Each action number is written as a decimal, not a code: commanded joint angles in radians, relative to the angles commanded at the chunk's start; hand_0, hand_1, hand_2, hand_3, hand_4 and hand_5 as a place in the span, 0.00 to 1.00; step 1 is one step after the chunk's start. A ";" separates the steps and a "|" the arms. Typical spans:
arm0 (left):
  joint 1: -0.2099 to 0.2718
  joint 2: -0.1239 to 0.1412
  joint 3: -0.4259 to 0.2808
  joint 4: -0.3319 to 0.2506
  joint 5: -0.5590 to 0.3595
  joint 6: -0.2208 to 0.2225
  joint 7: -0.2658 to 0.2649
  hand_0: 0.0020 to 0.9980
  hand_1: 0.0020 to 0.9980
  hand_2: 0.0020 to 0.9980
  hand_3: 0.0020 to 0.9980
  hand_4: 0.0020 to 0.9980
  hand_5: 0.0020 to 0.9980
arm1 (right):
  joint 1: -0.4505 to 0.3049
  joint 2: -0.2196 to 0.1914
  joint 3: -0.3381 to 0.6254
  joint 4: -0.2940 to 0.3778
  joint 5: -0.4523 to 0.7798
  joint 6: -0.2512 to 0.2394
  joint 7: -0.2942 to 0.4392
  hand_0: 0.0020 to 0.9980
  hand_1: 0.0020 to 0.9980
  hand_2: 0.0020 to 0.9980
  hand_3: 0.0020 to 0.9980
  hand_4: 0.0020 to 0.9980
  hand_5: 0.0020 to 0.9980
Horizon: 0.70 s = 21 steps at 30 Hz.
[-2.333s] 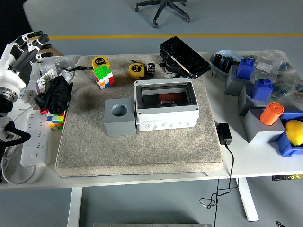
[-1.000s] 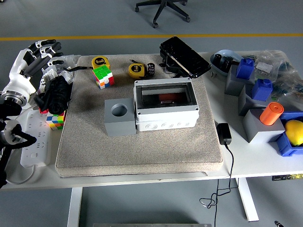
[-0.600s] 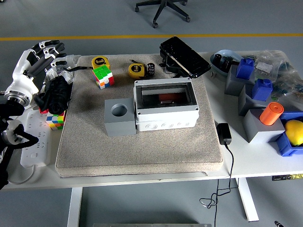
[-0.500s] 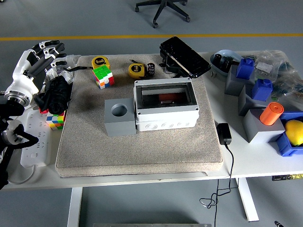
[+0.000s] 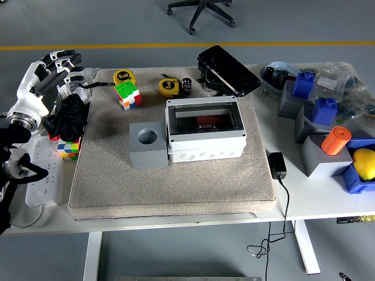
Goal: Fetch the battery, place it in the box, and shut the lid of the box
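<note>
The battery is a small black cylinder standing at the far side of the grey mat, beside a yellow tape measure. The grey box sits mid-mat; through its dark top something red shows inside. I cannot tell whether its lid is open or closed. My left hand is white with black fingertips, fingers spread and empty, hovering at the table's left edge above a black bundle, far left of the battery. The right arm is out of view.
A grey block with a round hole stands against the box's left side. Rubik's cubes, a second tape measure, a black device, a power strip, a charger and blue and grey bins surround the mat.
My left hand has moved right and slightly down from the picture's left edge towards the mat's far left corner. In the last half second it barely shifts. Nothing else moved.
</note>
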 joint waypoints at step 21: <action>0.005 0.010 -0.013 -0.005 0.002 -0.002 0.004 0.43 0.55 0.56 0.58 0.93 0.31 | 0.008 -0.003 -0.018 0.002 0.001 -0.003 -0.006 0.66 0.64 0.64 0.54 0.88 0.44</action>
